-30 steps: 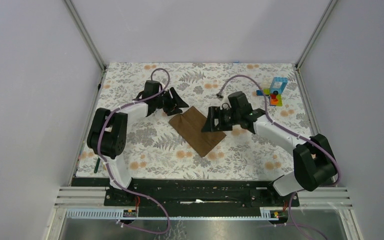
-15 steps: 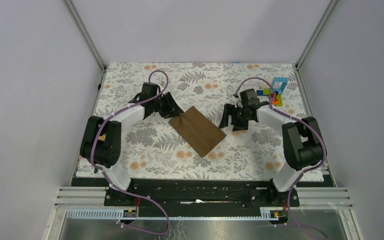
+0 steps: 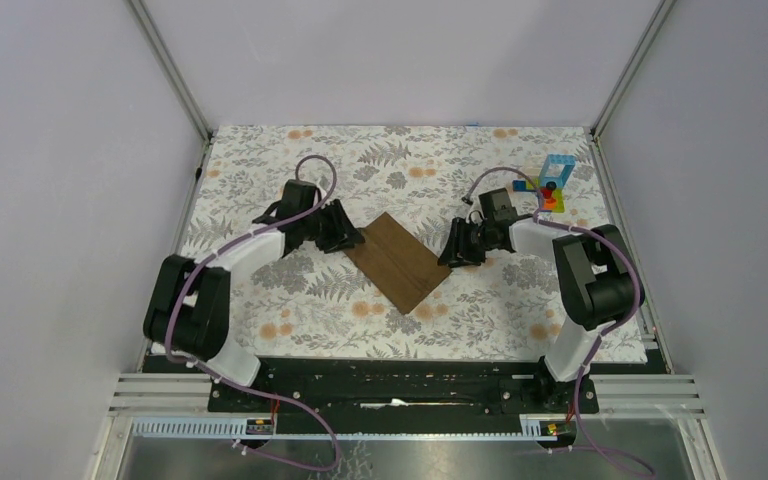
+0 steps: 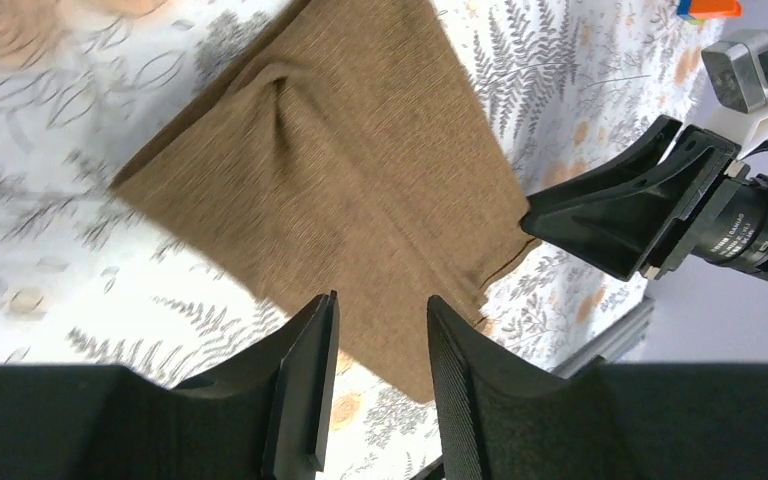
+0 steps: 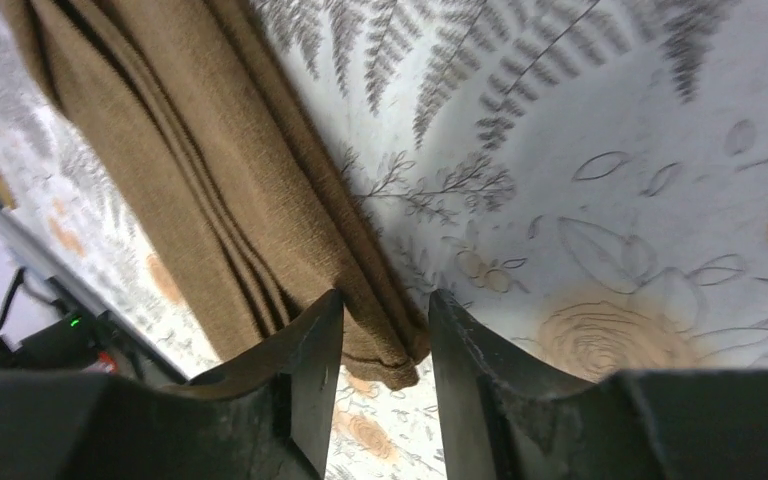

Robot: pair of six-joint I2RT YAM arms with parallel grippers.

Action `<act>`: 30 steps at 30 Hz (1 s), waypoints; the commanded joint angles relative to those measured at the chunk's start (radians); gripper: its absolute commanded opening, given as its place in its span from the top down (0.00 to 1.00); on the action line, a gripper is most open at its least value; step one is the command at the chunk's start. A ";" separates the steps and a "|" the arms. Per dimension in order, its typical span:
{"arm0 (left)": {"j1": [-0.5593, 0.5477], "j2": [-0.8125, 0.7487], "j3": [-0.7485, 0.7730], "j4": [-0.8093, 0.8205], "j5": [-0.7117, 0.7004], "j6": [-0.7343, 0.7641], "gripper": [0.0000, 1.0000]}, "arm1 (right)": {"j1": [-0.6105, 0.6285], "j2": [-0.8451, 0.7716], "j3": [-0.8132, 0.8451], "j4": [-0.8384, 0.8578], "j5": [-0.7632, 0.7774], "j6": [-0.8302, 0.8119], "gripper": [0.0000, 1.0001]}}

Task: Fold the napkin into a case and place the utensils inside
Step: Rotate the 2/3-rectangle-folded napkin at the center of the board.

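The brown napkin (image 3: 397, 262) lies folded into a long strip, slanting across the floral cloth. My left gripper (image 3: 346, 236) hovers at its upper left end. In the left wrist view its jaws (image 4: 380, 325) stand apart over the napkin (image 4: 340, 180) with nothing pinched. My right gripper (image 3: 455, 252) is low at the strip's right corner. In the right wrist view its fingers (image 5: 380, 335) straddle the layered corner of the napkin (image 5: 210, 190), closing. A utensil shows at the left edge of the right wrist view.
A small stack of colourful toy blocks (image 3: 552, 185) stands at the back right, behind the right arm. The floral table covering (image 3: 300, 300) spreads under everything. Metal frame posts and grey walls close in the sides and back.
The right gripper came down at the napkin's right corner and narrowed its jaws. The left gripper moved nearer to the napkin's left end. The napkin has not moved.
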 commanded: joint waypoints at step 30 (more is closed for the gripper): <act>-0.106 0.476 0.347 0.006 -0.034 0.086 0.70 | 0.246 -0.189 -0.351 0.401 -0.055 0.337 0.21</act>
